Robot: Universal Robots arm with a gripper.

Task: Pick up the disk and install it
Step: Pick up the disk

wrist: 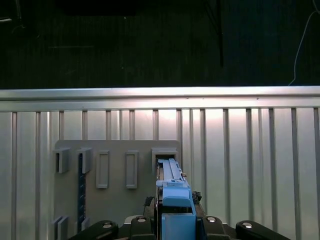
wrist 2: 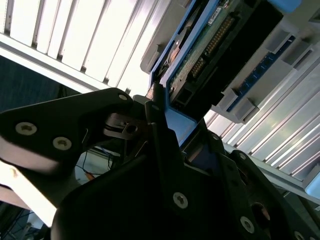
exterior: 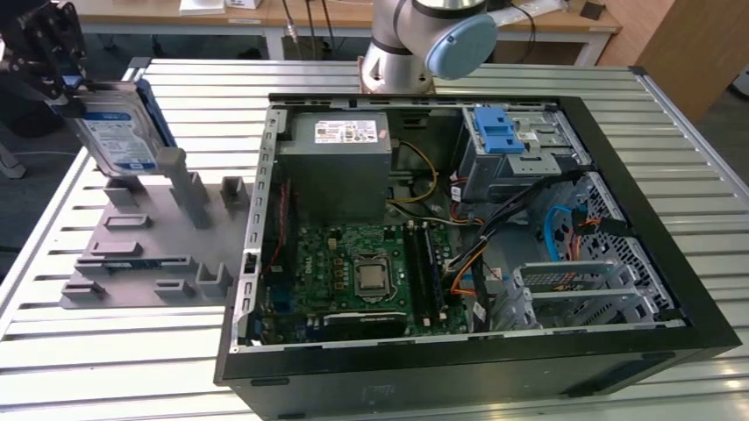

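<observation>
Gripper (exterior: 67, 86) clenched on the disk (exterior: 117, 136), grasping it by its upper end, at the exterior view's far left. Disk upright, slightly tilted, printed label facing the camera, blue rail along its edge. It sits over the back part of the grey holder plate (exterior: 129, 263), just beside one of the plate's upright posts (exterior: 175, 171). Cannot tell whether its lower edge touches the plate or is clear of it.

Second wrist view: black fingers (wrist 2: 156, 117) pressed against the disk's blue rail, with the connector end of the disk (wrist 2: 215, 45) beyond them. First wrist view: disk (wrist: 171, 182) seen edge-on, in line with a slot of the plate (wrist: 115, 205).

Holder plate lies on the slatted metal surface (exterior: 117, 360). Open computer case (exterior: 468, 373) lies to the exterior view's right of the plate, well apart from the disk. Inside: grey metal box (exterior: 339, 175), green board (exterior: 363, 263), metal cage with blue latch (exterior: 503, 132).
</observation>
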